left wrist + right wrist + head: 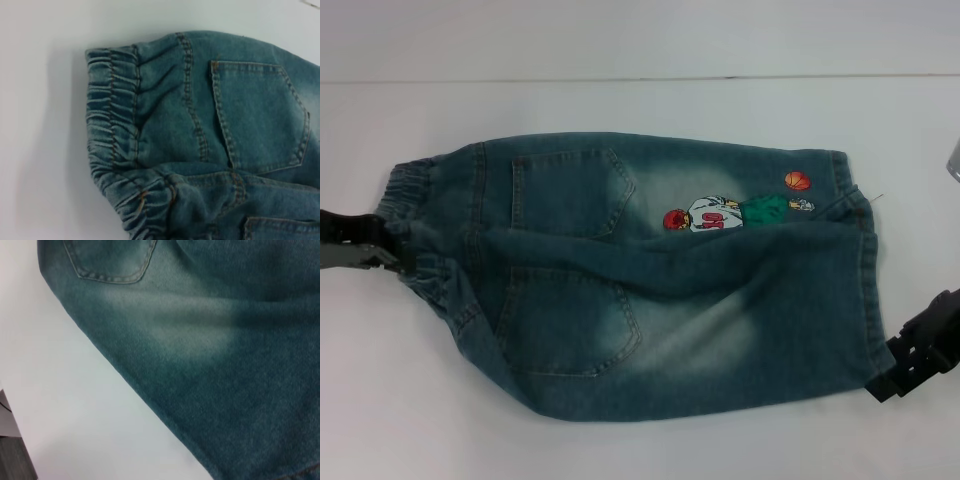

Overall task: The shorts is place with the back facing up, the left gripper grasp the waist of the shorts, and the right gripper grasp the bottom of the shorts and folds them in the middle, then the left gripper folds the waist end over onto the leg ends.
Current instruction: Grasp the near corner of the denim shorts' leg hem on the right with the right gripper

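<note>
Blue denim shorts (650,290) lie flat on the white table with both back pockets up. The elastic waist (415,225) points left and the leg ends (865,270) point right. The near leg overlaps the far leg along a soft crease, and a cartoon patch (720,213) shows on the far leg. My left gripper (382,258) sits at the middle of the waistband, touching its puckered edge. At the near right corner of the leg hem is my right gripper (892,375). The left wrist view shows the gathered waist (112,140) and a pocket (260,115). The right wrist view shows the near leg (210,340).
The white table (620,450) extends around the shorts, with a seam line (640,78) across the back. A small clear object (954,160) shows at the right edge. A dark floor strip (12,455) lies beyond the table's edge in the right wrist view.
</note>
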### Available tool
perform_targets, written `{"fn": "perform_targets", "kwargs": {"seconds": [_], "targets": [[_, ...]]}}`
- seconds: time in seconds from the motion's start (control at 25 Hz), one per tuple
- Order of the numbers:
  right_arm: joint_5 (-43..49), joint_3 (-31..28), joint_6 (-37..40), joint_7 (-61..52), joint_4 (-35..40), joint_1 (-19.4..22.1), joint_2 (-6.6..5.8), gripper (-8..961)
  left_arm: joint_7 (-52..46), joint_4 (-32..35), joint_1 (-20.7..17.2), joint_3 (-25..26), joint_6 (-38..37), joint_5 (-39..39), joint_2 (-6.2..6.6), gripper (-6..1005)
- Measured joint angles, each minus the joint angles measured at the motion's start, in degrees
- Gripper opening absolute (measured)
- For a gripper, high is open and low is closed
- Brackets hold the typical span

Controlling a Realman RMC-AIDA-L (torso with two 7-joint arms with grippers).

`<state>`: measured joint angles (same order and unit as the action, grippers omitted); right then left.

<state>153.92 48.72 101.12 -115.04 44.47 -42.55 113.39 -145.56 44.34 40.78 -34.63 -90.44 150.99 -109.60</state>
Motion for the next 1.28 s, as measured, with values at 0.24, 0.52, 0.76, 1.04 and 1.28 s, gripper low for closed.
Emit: {"fn": "perform_targets", "kwargs": {"seconds": [0.24, 0.52, 0.76, 1.04, 1.28], "targets": [[0.1, 0.2, -0.6, 0.3, 0.0, -0.1, 0.05, 757, 0.0, 0.0, 0.0, 0.0, 0.0, -0.1, 0.0, 40], [-0.1, 0.1, -1.0, 1.7, -0.2, 0.1, 0.75, 710, 0.0, 0.0, 0.0, 0.0, 0.1, -0.1, 0.0, 40], [-0.2, 0.1, -1.7, 2.3, -0.4, 0.3, 1.17, 499, 0.1, 0.0, -0.1, 0.0, 0.3, -0.1, 0.0, 41], [0.0, 0.1, -1.9, 2.9, -0.5, 0.5, 1.22, 201, 0.1, 0.0, -0.4, 0.1, 0.5, -0.9, 0.0, 41], [-0.1, -0.3, -1.9, 3.7, -0.6, 1.0, 1.21, 30, 0.1, 0.0, -0.4, 0.1, 0.5, -1.0, 0.0, 40]]}}
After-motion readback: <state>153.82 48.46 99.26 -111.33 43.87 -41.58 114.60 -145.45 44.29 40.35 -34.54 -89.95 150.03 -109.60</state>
